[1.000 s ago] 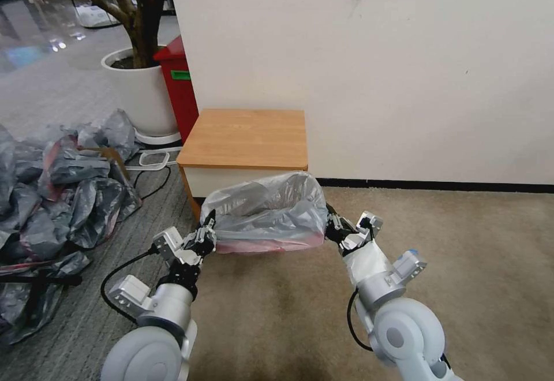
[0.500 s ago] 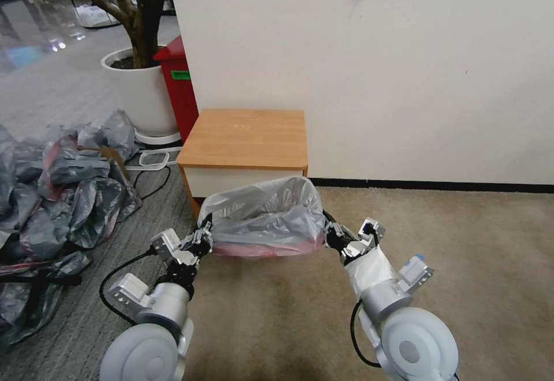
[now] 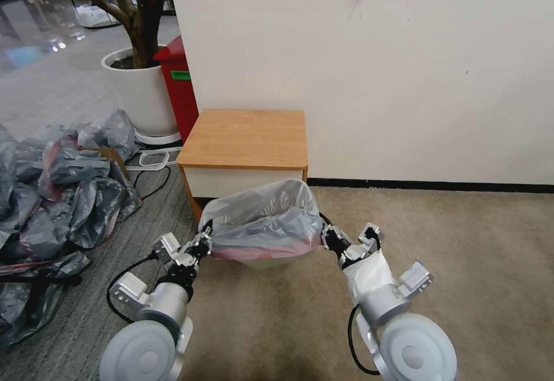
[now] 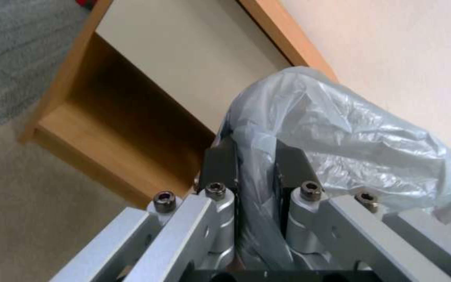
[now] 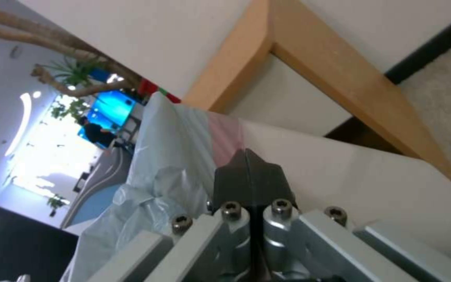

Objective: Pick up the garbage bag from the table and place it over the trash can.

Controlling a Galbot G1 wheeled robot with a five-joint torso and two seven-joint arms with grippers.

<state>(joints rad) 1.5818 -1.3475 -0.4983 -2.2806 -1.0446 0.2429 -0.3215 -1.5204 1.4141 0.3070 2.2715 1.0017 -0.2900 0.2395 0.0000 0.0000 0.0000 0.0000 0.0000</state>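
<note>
because the garbage bag must go mouth-down-and-open over the trash can, it is held stretched between two arms, one at each end of its opening. left gripper: at the bag's left edge, low in front of the table; in the left wrist view its dark fingers are closed on a fold of grey film, with plastic pinched between the pads. right gripper: at the bag's right edge; in the right wrist view its fingertips are pressed together against the pale side of the can, seemingly nipping the bag where the pink band meets the grey film. pulling from opposite sides keeps the thin, crinkly film taut and the mouth spread wide enough to pass around the rim. the bag is off the tabletop, which lies bare, and sits draped over the can on the carpet just in front of the white drawer; a strip of the can's pale body shows beneath the pink hem. judged from this, the fitting step is well advanced, the hem having cleared the rim, though how far it reaches on the far side cannot be told. a heap of other bags lies well apart on the left.
</note>
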